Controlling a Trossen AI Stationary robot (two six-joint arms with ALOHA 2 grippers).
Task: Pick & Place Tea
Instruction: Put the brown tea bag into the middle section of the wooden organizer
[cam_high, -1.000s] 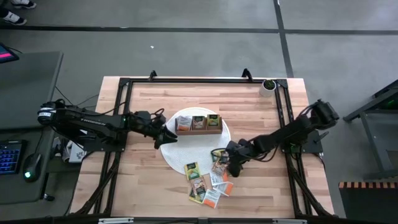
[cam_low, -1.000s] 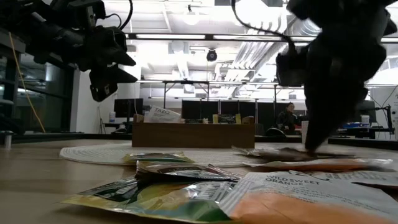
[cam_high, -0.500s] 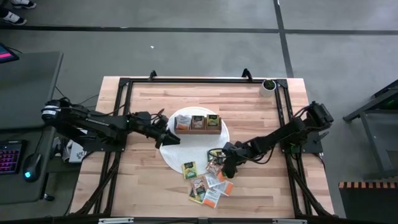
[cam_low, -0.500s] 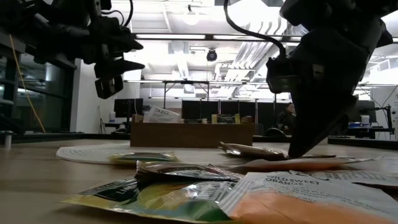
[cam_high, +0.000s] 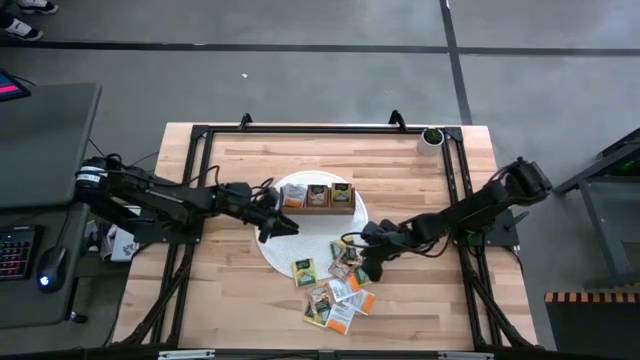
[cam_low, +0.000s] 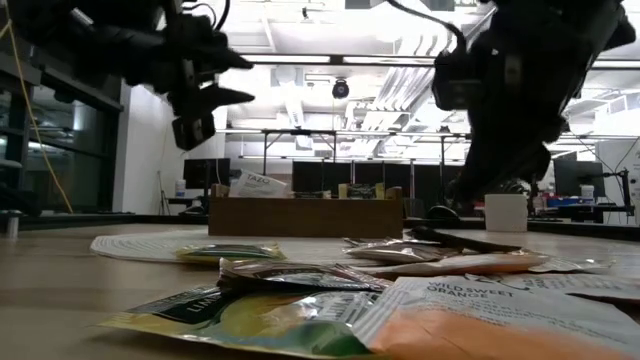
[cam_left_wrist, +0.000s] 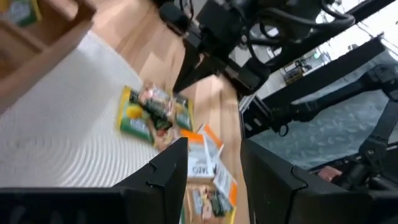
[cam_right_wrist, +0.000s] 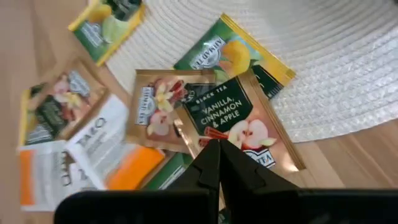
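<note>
1. High view: right gripper (cam_high: 362, 262) sat at the round white mat's (cam_high: 300, 247) edge, over the tea packets (cam_high: 336, 290) spread just below it. Left gripper (cam_high: 284, 224) hovered over the mat, wooden box (cam_high: 319, 199) just beyond it.
2. Low view: right gripper (cam_low: 478, 190) was clear of the table, a packet (cam_low: 480, 240) under its tip; hold unclear there.
3. Left wrist view: left fingers (cam_left_wrist: 168, 169) stood part open, nothing between them, packets ahead.
4. Right wrist view: right fingertips (cam_right_wrist: 217, 155) were pinched together above the brown vanilla-cinnamon-apple packet (cam_right_wrist: 235, 120); other packets lay beside it.
</note>
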